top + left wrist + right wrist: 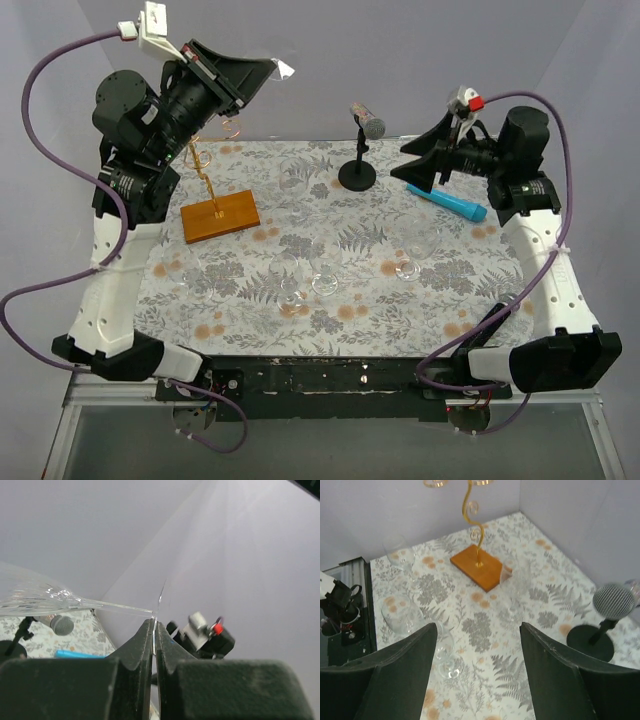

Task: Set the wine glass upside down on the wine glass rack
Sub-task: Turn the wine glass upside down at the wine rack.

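Note:
My left gripper (154, 622) is shut on the thin edge of the wine glass's foot. The glass's stem (117, 606) runs out to the left, level, to its clear bowl (27, 596). In the top view that gripper (258, 78) is raised at the back left, above and in front of the wine glass rack (205, 172). The rack is a gold wire stand on an orange-brown wooden base (220, 216), and the held glass barely shows there. The right wrist view shows the rack (479, 540) standing ahead. My right gripper (412, 172) hangs open and empty over the cloth (479, 640).
Several other clear glasses stand on the flowered cloth (290, 286) (327, 272) (410, 260). A black microphone stand (358, 172) is at the back middle. A blue cylinder (452, 204) lies under the right arm. Grey walls close the back and sides.

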You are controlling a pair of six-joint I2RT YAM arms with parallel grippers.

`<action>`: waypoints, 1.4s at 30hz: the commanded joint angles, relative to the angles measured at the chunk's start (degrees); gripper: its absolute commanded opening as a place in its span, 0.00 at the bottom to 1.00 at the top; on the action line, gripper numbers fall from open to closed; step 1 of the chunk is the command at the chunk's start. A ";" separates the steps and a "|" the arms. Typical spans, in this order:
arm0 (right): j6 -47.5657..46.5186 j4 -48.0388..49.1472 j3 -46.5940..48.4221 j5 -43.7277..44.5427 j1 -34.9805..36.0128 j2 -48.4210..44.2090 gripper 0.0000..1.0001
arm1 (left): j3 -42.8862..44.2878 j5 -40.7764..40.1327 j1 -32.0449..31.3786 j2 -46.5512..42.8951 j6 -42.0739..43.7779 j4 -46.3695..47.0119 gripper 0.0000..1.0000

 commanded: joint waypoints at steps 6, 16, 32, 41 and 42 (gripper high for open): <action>-15.79 -4.84 -17.25 2.79 -0.13 -10.03 0.76 | 3.74 6.96 14.80 6.14 -12.21 9.82 0.00; -20.10 -6.25 -22.88 -1.78 -1.97 -11.79 0.77 | -6.12 -3.03 29.32 3.60 -22.78 19.60 0.00; -17.55 -2.56 -28.69 -11.62 -2.06 -11.61 0.76 | -13.32 -1.48 46.55 9.12 -33.75 26.71 0.00; -18.08 -2.82 -28.96 -11.80 -2.06 -11.17 0.76 | -17.18 0.28 46.55 10.19 -35.17 24.96 0.00; -18.17 -2.82 -28.95 -11.80 -2.06 -11.17 0.76 | -17.71 0.20 46.55 10.19 -35.25 24.44 0.00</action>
